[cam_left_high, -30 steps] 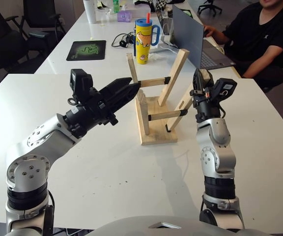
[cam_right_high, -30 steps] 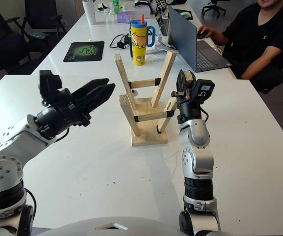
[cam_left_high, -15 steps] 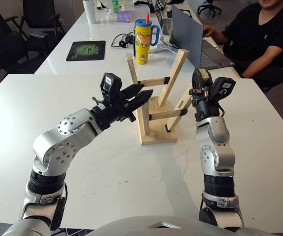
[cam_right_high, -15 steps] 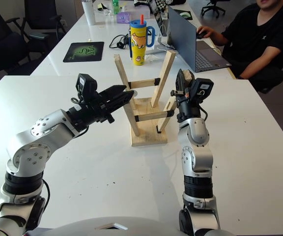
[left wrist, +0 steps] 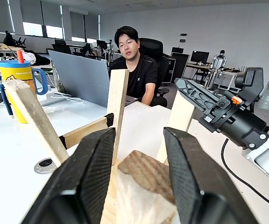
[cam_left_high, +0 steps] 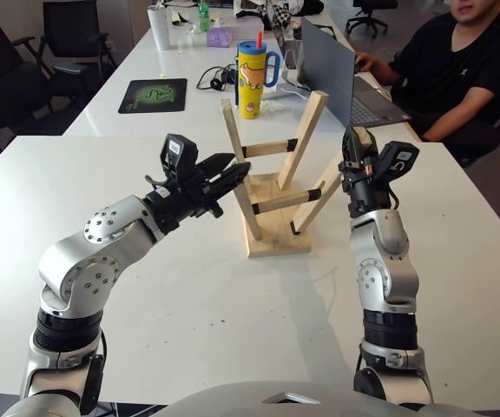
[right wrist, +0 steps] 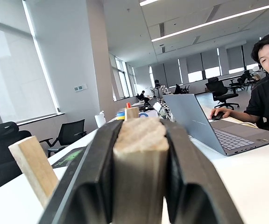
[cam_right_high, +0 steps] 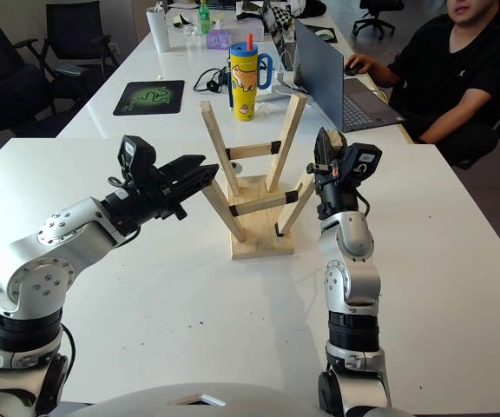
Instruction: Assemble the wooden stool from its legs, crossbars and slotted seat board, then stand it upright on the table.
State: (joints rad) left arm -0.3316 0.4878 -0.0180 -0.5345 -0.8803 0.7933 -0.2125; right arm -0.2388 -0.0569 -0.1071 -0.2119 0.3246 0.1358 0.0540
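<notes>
Surface: white table (cam_left_high: 189,295) in an open office; a second long table (cam_left_high: 137,74) runs behind it.
Stool: wooden stool (cam_left_high: 276,200) sits upside down at table centre, betw. the 2 arms.
Seat board: seat board (cam_left_high: 278,243) lies flat on the table, legs pointing up and splayed outward.
Legs: 2 far legs (cam_left_high: 309,130) rise highest. The near-left leg (cam_left_high: 248,208) leans left. The near-right leg (cam_left_high: 324,195) leans right.
Crossbars: 2 crossbars (cam_left_high: 272,148) w/ dark ends are fitted betw. legs, one far and one near.
L tool: left gripper (cam_left_high: 240,171) comes in from the left at the top of the near-left leg. Left wrist view: its fingers (left wrist: 85,182) are spread apart w/ the leg's cut end sitting betw. them. Can't tell if either pad presses the wood.
R tool: right gripper (cam_left_high: 352,139) points up on the right side of the stool, clamped on the top end of the near-right leg. Right wrist view: both pads are tight against the wood on either side.
Bkgd: on the far table stand a yellow mug (cam_left_high: 253,78) w/ a red straw, an open laptop (cam_left_high: 328,65) and a black mouse mat (cam_left_high: 153,95). Dark office chairs (cam_left_high: 11,78) stand far left.
</notes>
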